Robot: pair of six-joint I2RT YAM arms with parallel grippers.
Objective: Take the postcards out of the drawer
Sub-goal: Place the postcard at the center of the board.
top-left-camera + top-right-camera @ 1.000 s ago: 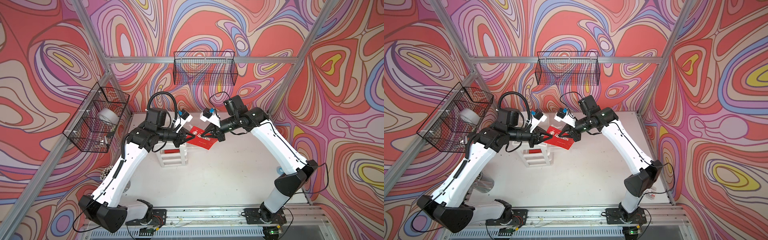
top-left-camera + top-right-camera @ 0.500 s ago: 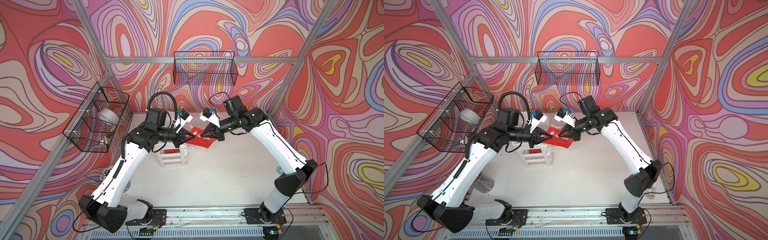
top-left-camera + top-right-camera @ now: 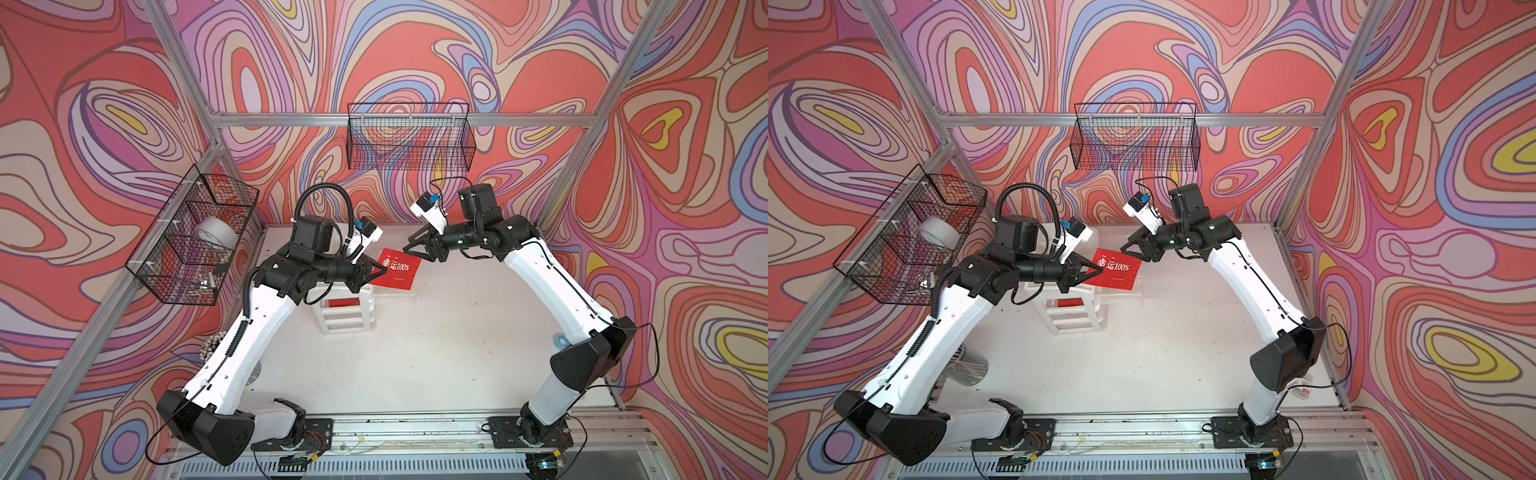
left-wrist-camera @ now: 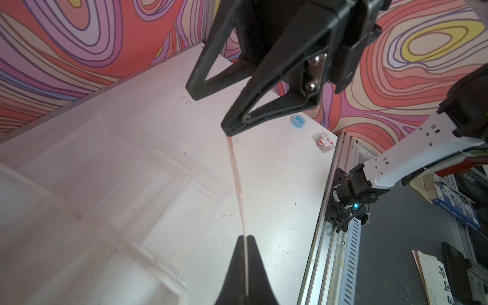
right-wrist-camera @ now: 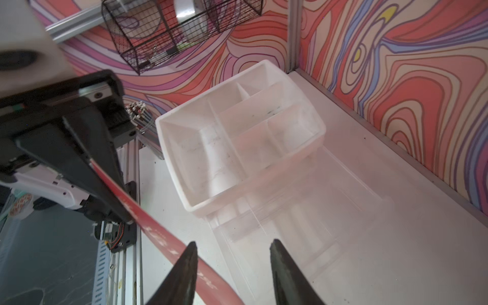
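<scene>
Left wrist: left end effector (image 4: pixel 246 239) pinches postcard (image 4: pixel 236 179) near drawer (image 4: pixel 118 169); right end effector (image 4: pixel 210 111) released.

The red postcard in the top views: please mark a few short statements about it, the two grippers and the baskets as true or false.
1. The left gripper has its fingers shut on the postcard. True.
2. The right gripper clamps the postcard too. False: its fingers stand open, not closed on it.
3. The postcard lies flat in the drawer. False: it is held up in the air, out of the drawer.
4. The postcard shows white characters on red. True.
5. The white roll sits in the back-wall basket. False: it is in the side-wall basket.
</scene>
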